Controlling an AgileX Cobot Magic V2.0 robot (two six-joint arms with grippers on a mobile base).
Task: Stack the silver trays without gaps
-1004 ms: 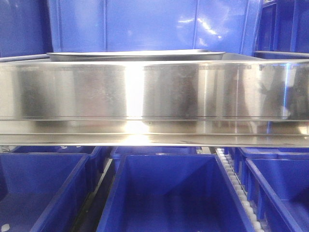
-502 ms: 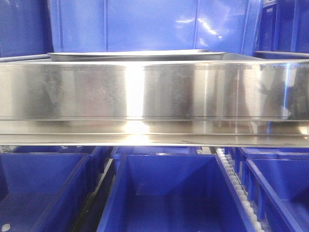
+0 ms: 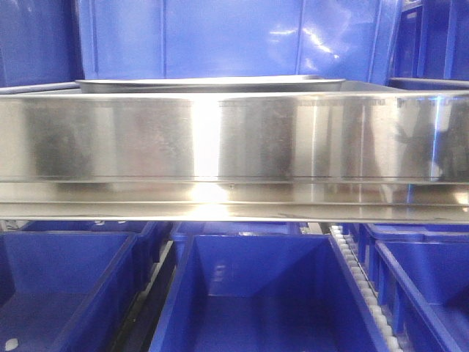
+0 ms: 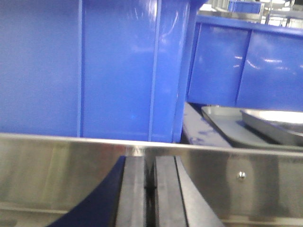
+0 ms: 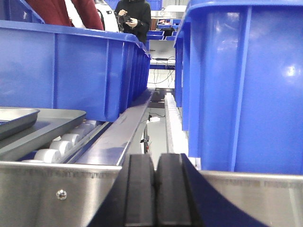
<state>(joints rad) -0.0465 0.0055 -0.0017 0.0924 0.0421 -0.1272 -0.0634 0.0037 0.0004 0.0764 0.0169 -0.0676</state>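
Note:
In the front view only the thin rim of a silver tray (image 3: 212,83) shows above the shelf's steel front panel (image 3: 234,139). In the left wrist view two silver trays lie at the right, a smaller-looking one (image 4: 279,124) resting inside a wider one (image 4: 221,124). The right wrist view shows them at the far left, the upper (image 5: 14,118) on the lower (image 5: 54,124). My left gripper (image 4: 150,161) is shut and empty, low in front of the panel, left of the trays. My right gripper (image 5: 155,158) is shut and empty, right of the trays.
Tall blue bins (image 4: 94,71) (image 5: 241,85) stand on the shelf on both sides of the trays. White rollers (image 5: 59,144) run under the trays. More blue bins (image 3: 256,293) sit below the panel. People stand far behind (image 5: 132,19).
The front view has shifted very slightly, so the tray rim sits a touch further right. Nothing else has visibly moved.

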